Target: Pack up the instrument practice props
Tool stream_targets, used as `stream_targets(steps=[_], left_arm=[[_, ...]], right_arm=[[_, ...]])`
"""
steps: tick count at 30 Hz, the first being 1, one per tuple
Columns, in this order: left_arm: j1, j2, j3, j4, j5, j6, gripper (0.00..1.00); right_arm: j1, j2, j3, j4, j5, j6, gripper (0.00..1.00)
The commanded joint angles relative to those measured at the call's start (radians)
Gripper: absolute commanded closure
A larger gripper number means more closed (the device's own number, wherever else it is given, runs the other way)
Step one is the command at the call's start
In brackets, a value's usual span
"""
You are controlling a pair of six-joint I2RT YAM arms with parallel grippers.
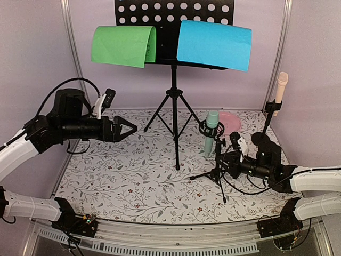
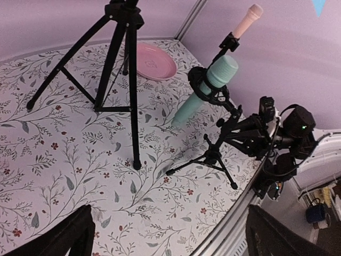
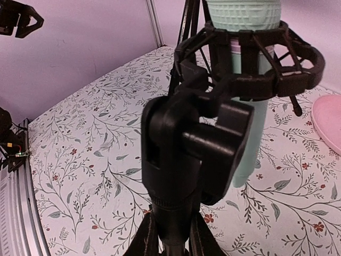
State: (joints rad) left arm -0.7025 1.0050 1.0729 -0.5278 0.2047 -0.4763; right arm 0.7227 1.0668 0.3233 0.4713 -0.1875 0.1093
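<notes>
The black perforated music rack (image 1: 160,10) stands on tripod legs (image 1: 175,106) at the back, with a green sheet (image 1: 120,45) and a blue sheet (image 1: 213,45) draped over its ledge. A mint microphone (image 1: 212,136) sits tilted in the ring mount of a small black tripod support (image 1: 216,173). My right gripper (image 1: 222,157) is shut on that support's post (image 3: 181,144), just under the mount. A pink microphone (image 1: 281,88) stands on a second black support (image 1: 262,140) at the back right. My left gripper (image 1: 133,128) hovers open above the left of the table, holding nothing.
A round pink plate (image 1: 232,121) lies behind the mint microphone. Purple walls close in the back and both sides. The music rack's legs (image 2: 114,80) spread over the middle of the floral cloth (image 1: 133,176). A metal rail (image 1: 176,242) runs along the near edge.
</notes>
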Motion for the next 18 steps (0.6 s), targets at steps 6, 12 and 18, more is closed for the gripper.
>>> stream_targets(steps=[6,12,18], left_arm=[[-0.236,0.191,0.124,0.048,-0.055,-0.015,0.01],[-0.319,0.288,0.224,0.102,-0.112,-0.002,0.02],[-0.386,0.301,0.230,0.203,-0.147,0.100,0.01]], right_arm=[[0.054,-0.041,0.140,-0.047,0.026,-0.009,1.00],[0.109,-0.011,0.201,-0.094,-0.067,-0.050,1.00],[0.130,0.013,0.267,-0.137,-0.242,-0.050,1.00]])
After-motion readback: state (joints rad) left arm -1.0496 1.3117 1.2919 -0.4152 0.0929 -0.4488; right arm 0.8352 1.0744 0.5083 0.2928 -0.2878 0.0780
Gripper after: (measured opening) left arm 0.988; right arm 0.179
